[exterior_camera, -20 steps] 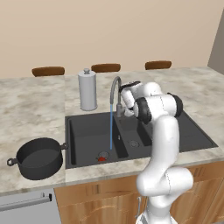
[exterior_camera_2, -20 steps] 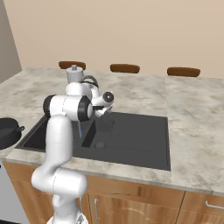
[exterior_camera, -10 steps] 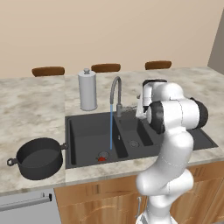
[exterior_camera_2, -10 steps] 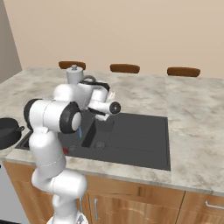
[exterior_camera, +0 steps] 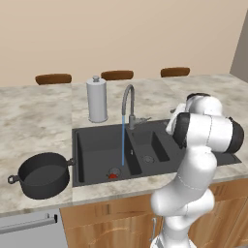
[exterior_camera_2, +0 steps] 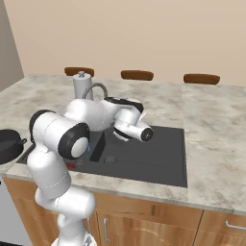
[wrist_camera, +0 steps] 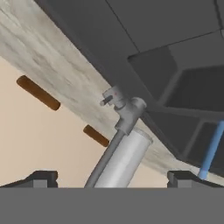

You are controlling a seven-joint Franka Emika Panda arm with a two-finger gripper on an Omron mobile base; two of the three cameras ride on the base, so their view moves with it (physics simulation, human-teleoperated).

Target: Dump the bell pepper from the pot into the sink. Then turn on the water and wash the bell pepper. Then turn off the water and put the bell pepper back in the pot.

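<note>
The pincer (wrist_camera: 112, 177) is standing wide and empty, looking at the faucet (wrist_camera: 127, 114) and its side lever (wrist_camera: 108, 98). Water (exterior_camera: 123, 140) is running into the sink (exterior_camera: 92, 150), where the bell pepper (exterior_camera: 112, 176) is lying by the left drain. For shutting off, pushing squarely on the lever is likely best.

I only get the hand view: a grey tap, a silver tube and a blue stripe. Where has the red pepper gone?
Observer: The bell pepper lies on the floor of the sink's larger left bowl.
Operator: Is that blue stripe hitting it?
Observer: The water falls from the faucet into that bowl and seems to land just beside the pepper, not squarely on it.
Operator: And the pot?
Observer: The pot stands empty on the counter, left of the sink.
</note>
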